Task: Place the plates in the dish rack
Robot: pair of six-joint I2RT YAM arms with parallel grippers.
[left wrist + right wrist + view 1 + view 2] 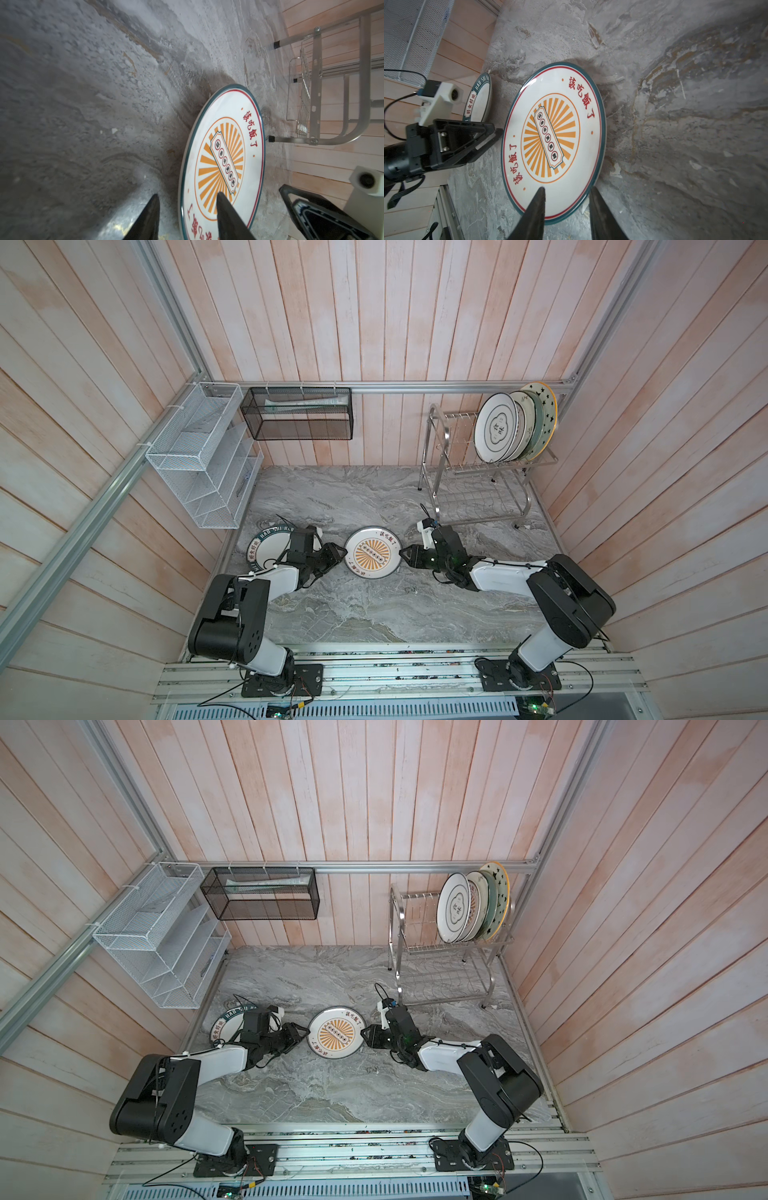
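Two plates lie face up on the counter (332,497): the sunburst plate (372,552) at mid-width and the lettered-rim plate (268,549) to its left, rims apart. The racked plates (496,427) stand on edge in the upper tier of the dish rack (478,499), at the back right corner. At least four can be counted there; overlap hides the exact number. Bare counter lies between the sunburst plate and the rack, and more lies in front of the plate. Tiered white mesh baskets (195,456) and one black mesh box (297,414) hang on the walls at the back left. The left gripper (341,552) meets the sunburst plate's left rim. Its fingers (226,209) are parted, one over the plate face and one clear of the rim, gripping nothing. The right gripper (404,552) straddles the opposite rim with its fingers (537,203) parted; whether they pinch the plate cannot be told. Both arms reach low and inward from the front rail, the grippers facing each other across the plate. The left wrist overhangs the lettered-rim plate.
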